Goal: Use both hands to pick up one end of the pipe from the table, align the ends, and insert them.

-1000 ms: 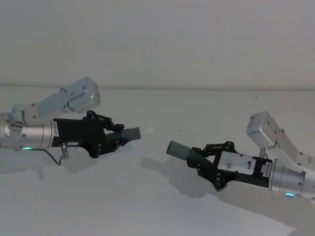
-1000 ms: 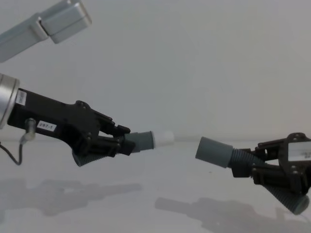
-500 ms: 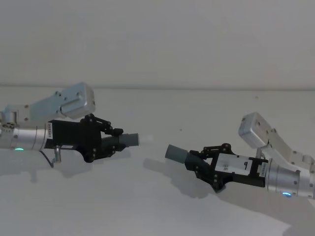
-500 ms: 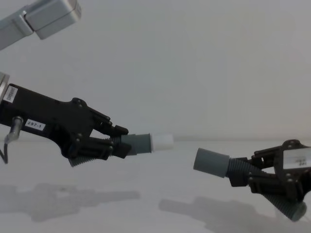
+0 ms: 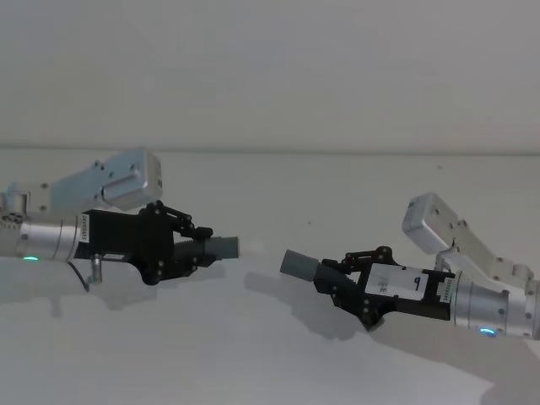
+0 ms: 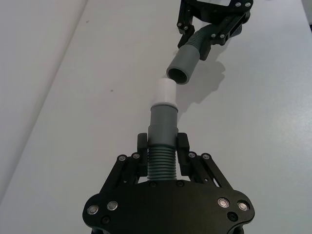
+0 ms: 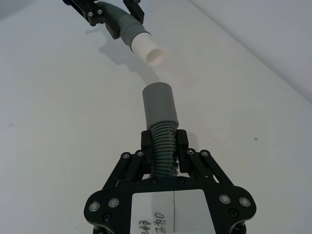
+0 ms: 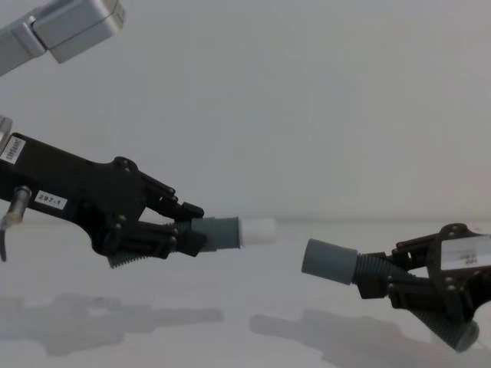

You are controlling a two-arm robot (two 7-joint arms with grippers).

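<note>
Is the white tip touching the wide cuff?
Apart. Left gripper and right gripper each hold a pipe; the chest view shows a clear gap between white tip and wide cuff.

The black left gripper (image 8: 182, 234) reaches in from the left above the matte white table (image 8: 230, 345), clamped on a dark grey corrugated pipe piece (image 8: 219, 232) with a narrow white tip (image 8: 258, 230). Lower on the right, the black right gripper (image 8: 387, 282) grips the 2nd dark grey pipe piece (image 8: 370, 271). Its wide grey round cuff (image 8: 330, 261) faces the tip, near but apart.
</note>
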